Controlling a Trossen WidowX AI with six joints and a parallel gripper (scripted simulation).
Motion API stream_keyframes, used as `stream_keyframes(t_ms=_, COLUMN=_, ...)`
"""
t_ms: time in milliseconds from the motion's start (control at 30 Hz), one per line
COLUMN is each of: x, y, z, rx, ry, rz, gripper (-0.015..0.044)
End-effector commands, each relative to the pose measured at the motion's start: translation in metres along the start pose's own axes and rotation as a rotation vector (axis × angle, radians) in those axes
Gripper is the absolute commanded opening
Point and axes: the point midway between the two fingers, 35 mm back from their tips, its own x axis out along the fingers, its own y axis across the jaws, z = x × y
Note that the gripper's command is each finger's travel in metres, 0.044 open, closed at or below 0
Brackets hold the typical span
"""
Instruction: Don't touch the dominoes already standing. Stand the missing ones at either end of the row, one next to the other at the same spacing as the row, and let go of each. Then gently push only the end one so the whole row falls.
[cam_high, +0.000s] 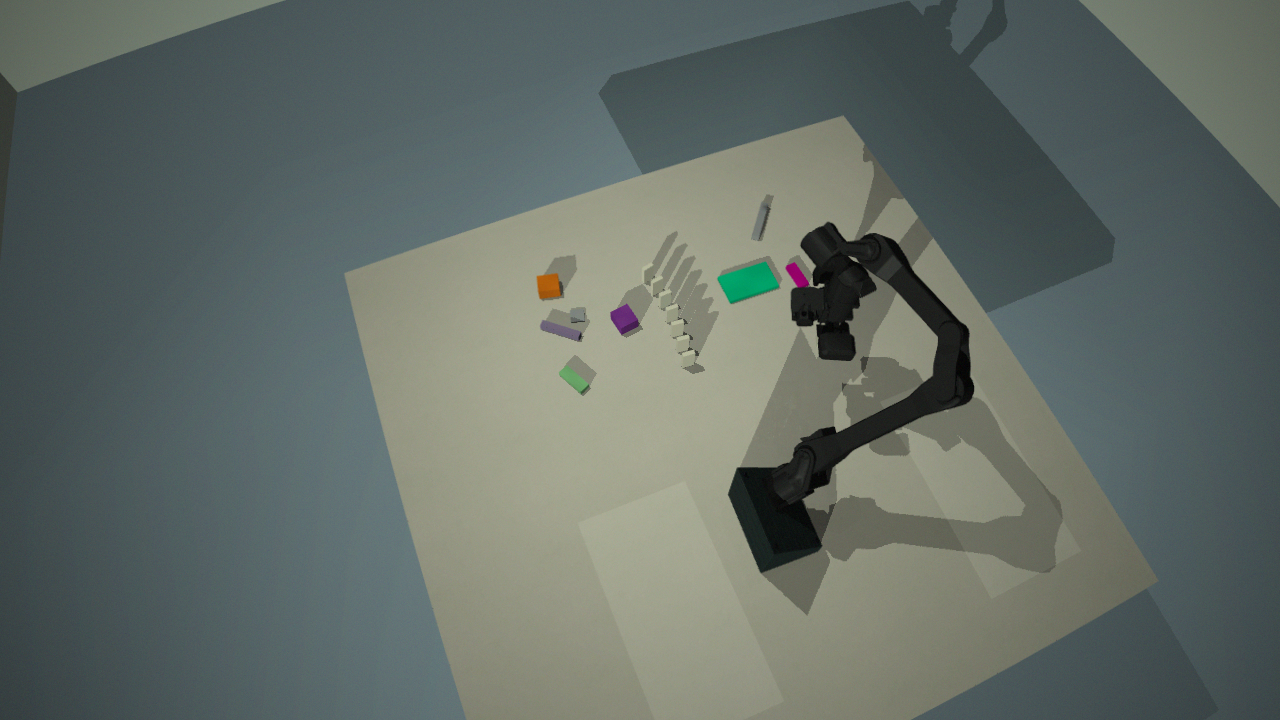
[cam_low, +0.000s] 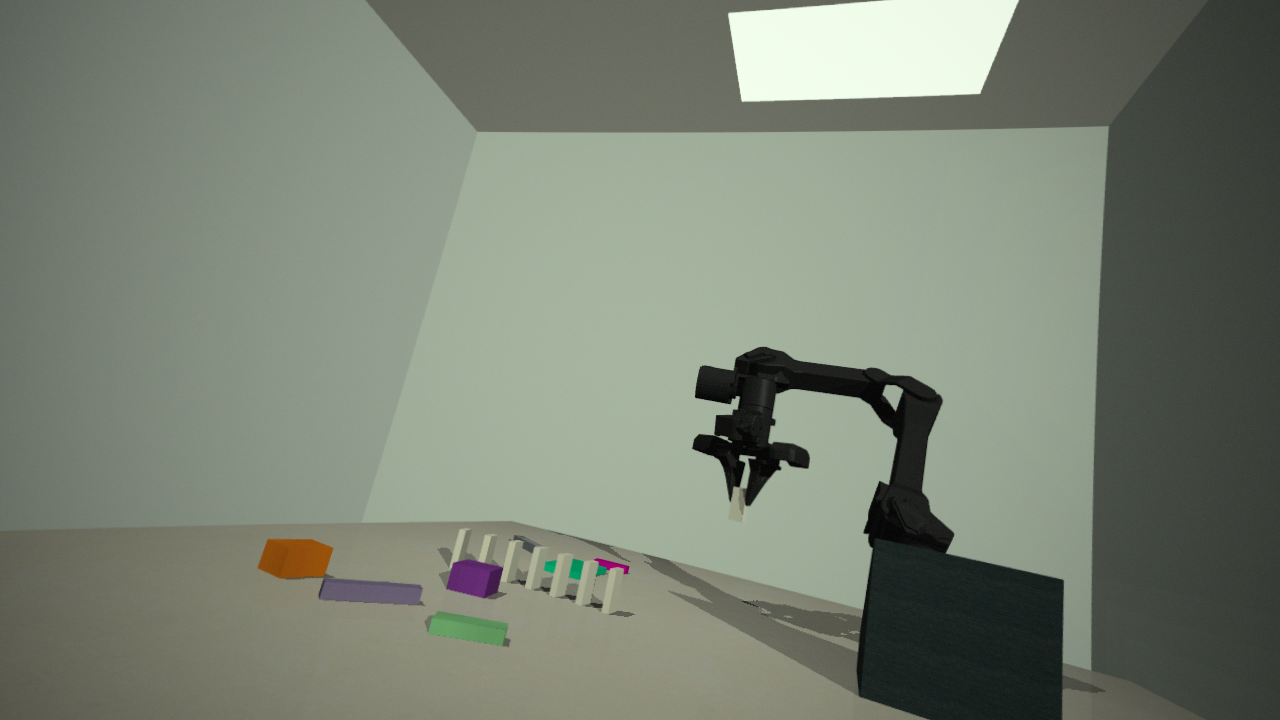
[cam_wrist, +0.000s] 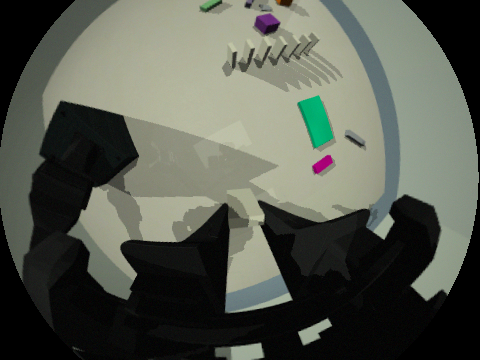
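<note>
My gripper (cam_low: 739, 497) (cam_wrist: 242, 207) is shut on a cream domino (cam_low: 736, 507) (cam_wrist: 244, 201), held roughly upright and well above the table, away from the row. In the top view the fingertips and this domino are hidden under the arm. Several cream dominoes stand in a slanting row. The row's end domino nearest the robot base (cam_high: 687, 359) (cam_low: 613, 591) (cam_wrist: 232, 56) and its far end domino (cam_high: 648, 274) (cam_low: 460, 548) are upright. I see no other loose domino.
A purple block (cam_high: 623, 318) (cam_low: 474, 578) lies close beside the row. A green slab (cam_high: 748, 282) (cam_wrist: 316, 121), magenta block (cam_high: 796, 274) (cam_wrist: 323, 164) and grey bar (cam_high: 760, 220) lie on its other side. Beyond the purple block are orange (cam_high: 548, 286), lavender (cam_high: 561, 330), small grey (cam_high: 578, 315) and light green (cam_high: 573, 379) pieces.
</note>
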Motion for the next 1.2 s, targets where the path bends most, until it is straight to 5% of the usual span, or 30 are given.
stream_keyframes(t_ms=0, x=-0.003, y=-0.012, z=0.070, rx=0.356, ry=-0.027, rz=0.008, gripper=0.0107)
stream_keyframes(t_ms=900, x=0.005, y=0.028, z=0.234, rx=1.226, ry=0.014, rz=-0.022, gripper=0.0107)
stream_keyframes(t_ms=1167, x=0.006, y=0.030, z=0.236, rx=1.242, ry=0.015, rz=-0.023, gripper=0.0107)
